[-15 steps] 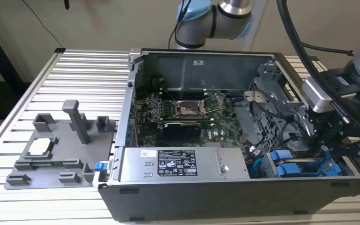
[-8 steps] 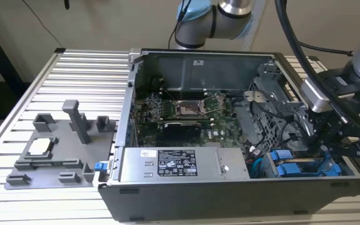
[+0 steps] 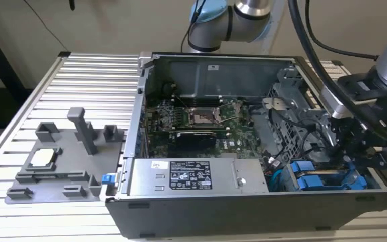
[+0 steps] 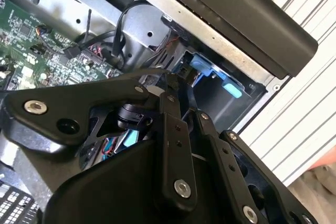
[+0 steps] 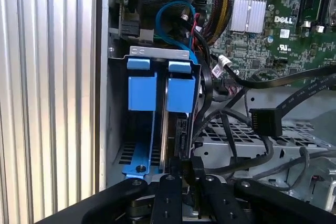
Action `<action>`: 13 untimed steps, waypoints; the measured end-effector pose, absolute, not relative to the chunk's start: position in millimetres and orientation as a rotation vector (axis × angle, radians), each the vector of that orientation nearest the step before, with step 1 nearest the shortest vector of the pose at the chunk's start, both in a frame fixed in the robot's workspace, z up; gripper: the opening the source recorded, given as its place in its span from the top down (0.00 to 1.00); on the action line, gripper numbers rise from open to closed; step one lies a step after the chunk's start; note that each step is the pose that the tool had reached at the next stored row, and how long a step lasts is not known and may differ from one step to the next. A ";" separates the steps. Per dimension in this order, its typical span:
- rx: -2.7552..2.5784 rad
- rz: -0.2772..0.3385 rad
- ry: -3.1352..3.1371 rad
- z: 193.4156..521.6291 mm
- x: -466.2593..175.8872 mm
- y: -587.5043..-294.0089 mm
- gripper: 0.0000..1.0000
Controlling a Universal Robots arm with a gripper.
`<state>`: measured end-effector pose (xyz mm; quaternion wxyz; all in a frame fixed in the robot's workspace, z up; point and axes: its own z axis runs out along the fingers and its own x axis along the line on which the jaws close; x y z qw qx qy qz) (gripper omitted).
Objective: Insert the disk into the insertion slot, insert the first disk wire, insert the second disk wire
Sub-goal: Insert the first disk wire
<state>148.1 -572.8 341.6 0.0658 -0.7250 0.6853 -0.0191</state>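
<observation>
Blue frames (image 5: 142, 92) — two (abreast), one insertion slot (image 5: 157, 52), one gripper (image 5: 191, 169) near.

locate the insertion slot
The insertion slot sits in the corner of the case at the exterior view's lower right, beside the power-supply box, with two blue drive frames inside.

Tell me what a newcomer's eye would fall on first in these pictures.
The open black computer case on the ribbed metal table, its green motherboard laid bare. Then, at the exterior view's right, the bright blue drive frames; in the first wrist view they sit side by side in the grey bay, the gripper close beside them.
</observation>
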 end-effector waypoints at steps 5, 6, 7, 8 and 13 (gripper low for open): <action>-2.166 -0.060 2.090 340.6 148.1 -572.1 0.81; -2.163 -0.060 2.093 340.5 148.1 -572.1 0.81; -2.160 -0.060 2.096 340.4 148.2 -572.1 0.81; -2.157 -0.061 2.100 340.2 148.3 -572.0 0.81; -2.148 -0.062 2.109 340.0 148.6 -572.0 0.81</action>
